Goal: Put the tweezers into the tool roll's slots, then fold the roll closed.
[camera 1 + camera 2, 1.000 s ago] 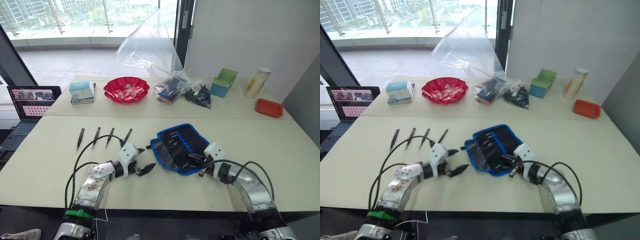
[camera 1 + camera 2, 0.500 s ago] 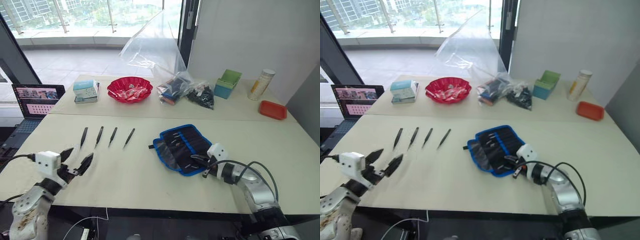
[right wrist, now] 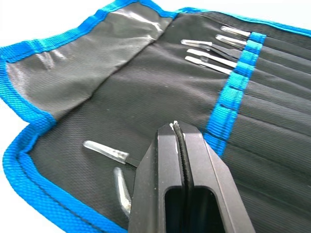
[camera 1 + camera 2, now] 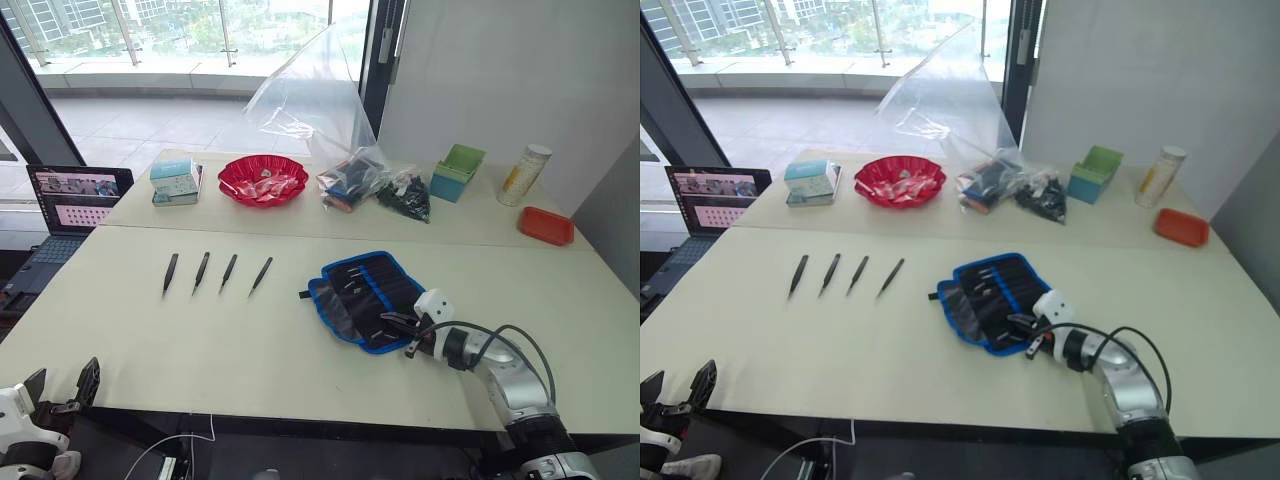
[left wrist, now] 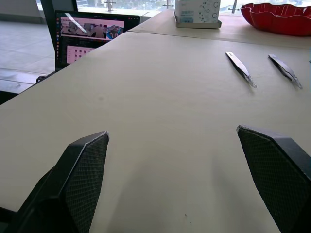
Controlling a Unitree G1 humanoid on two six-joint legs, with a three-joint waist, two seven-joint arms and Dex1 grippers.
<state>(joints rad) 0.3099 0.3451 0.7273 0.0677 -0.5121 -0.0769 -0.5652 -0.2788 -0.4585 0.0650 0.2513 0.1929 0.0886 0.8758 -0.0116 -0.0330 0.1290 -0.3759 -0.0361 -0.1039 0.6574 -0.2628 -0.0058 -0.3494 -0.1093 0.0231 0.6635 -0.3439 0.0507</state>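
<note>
the left gripper (image 4: pixel 62 390) hangs off the near left edge of the tabletop (image 4: pixel 250 340), its two black fingers (image 5: pixel 80 179) spread wide apart with nothing between them. in the left wrist view a broad bare stretch of tabletop lies ahead of those fingers, reaching to the tweezers.

the right gripper (image 4: pixel 400 334) rests over the near right end of the tool roll (image 4: pixel 365 297), fingers pressed together; the right wrist view shows only a thin seam between them and nothing in it that i can make out. the roll lies unrolled and flat, right of centre, its blue edging all showing, with several clear-capped tool tips (image 3: pixel 206 52) already tucked in slots beside the blue band. it sits well back from the near edge.

four black tweezers (image 4: pixel 216 273) lie in a row left of centre, side by side and apart, tips pointing near, well apart from the roll, open tabletop all round them.

farther off stand a red bowl (image 4: pixel 263 180), a small box (image 4: pixel 174 183), clear plastic bags (image 4: pixel 345 175), a green tub (image 4: pixel 458 171), a canister (image 4: pixel 525 174) and a red tray (image 4: pixel 547 225). a laptop (image 4: pixel 70 200) sits beyond the left edge.
</note>
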